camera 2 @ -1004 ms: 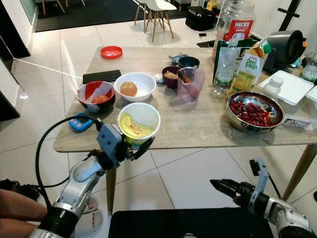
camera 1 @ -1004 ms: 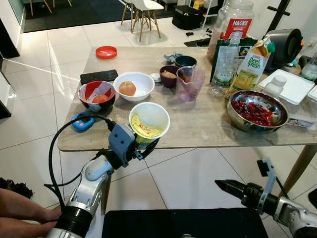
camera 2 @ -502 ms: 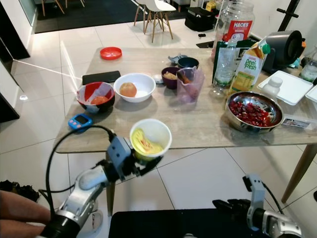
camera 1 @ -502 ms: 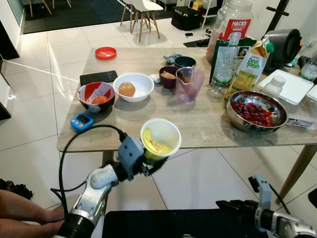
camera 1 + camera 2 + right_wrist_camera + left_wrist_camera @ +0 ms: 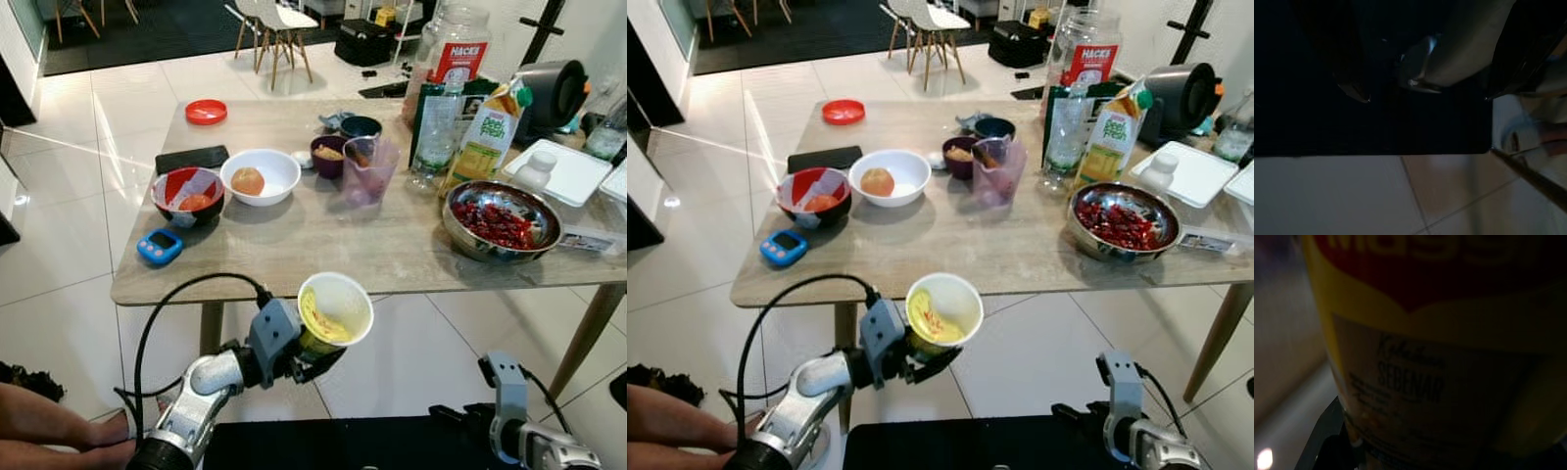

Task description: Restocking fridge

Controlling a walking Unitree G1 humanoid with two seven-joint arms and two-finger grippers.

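Note:
A yellow Maggi noodle cup (image 5: 335,311) with a white rim hangs upright in the air, just in front of the wooden table's (image 5: 294,255) near edge. My left gripper (image 5: 312,354) is shut on its lower part. In the left wrist view the cup's yellow and red label (image 5: 1440,357) sits right against the camera. My right gripper (image 5: 460,419) is low at the bottom right, above a black surface, with its fingers lost in the dark.
On the table stand a red bowl (image 5: 188,192), a white bowl with an orange fruit (image 5: 260,177), a blue timer (image 5: 159,246), a purple cup (image 5: 369,168), a steel bowl of red chillies (image 5: 500,219), a juice carton (image 5: 484,132) and bottles. A person's bare legs are at the bottom left.
My left gripper has carried the noodle cup off the table's edge, toward me and to the right. My right arm has drawn back and lower. The camera has shifted slightly.

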